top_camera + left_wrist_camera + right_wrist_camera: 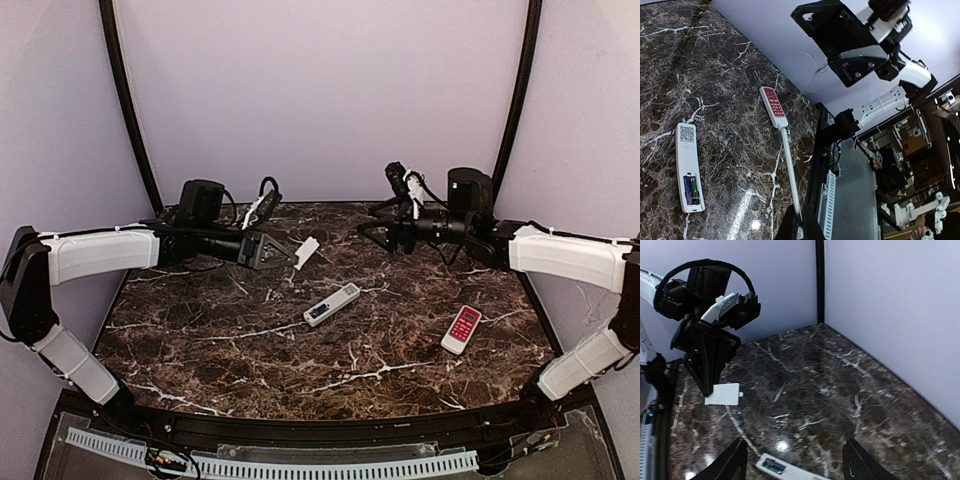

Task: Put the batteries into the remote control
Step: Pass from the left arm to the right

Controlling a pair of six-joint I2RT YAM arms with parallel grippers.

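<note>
A QR code label (pixel 686 133) marks the back of the white remote control (pixel 688 167) lying on the marble tabletop, its pattern too small to decode. The red-and-white remote (pixel 774 104) shows keys and a display, none of them legible.

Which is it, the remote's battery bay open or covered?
Open. The remote control lies back up with its batteries exposed; the left gripper holds the cover away from it.
</note>
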